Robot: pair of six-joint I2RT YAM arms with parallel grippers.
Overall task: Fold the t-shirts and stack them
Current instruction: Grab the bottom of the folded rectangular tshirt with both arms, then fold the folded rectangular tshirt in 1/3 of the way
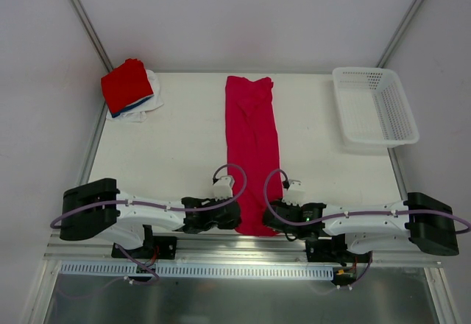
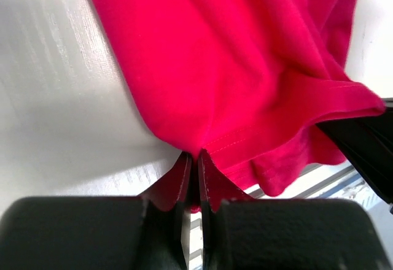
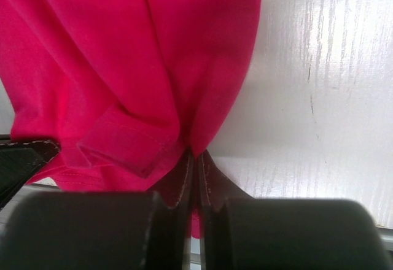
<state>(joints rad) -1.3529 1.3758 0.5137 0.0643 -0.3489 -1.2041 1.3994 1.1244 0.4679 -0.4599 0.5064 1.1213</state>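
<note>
The crimson-pink t-shirt (image 1: 252, 147) lies as a long narrow strip down the middle of the table. My left gripper (image 1: 234, 219) is shut on its near left corner; the left wrist view shows the cloth (image 2: 233, 73) pinched between the closed jaws (image 2: 196, 159). My right gripper (image 1: 271, 216) is shut on the near right corner; the right wrist view shows the cloth (image 3: 123, 67) clamped in the jaws (image 3: 195, 159). A folded stack with a bright red shirt (image 1: 126, 85) on top of blue and white ones sits at the far left corner.
A white plastic mesh basket (image 1: 374, 107) stands at the far right of the table. The table's near edge with a metal rail (image 1: 243, 247) runs just behind both grippers. Bare white tabletop (image 1: 176, 147) lies between the shirt and the stack.
</note>
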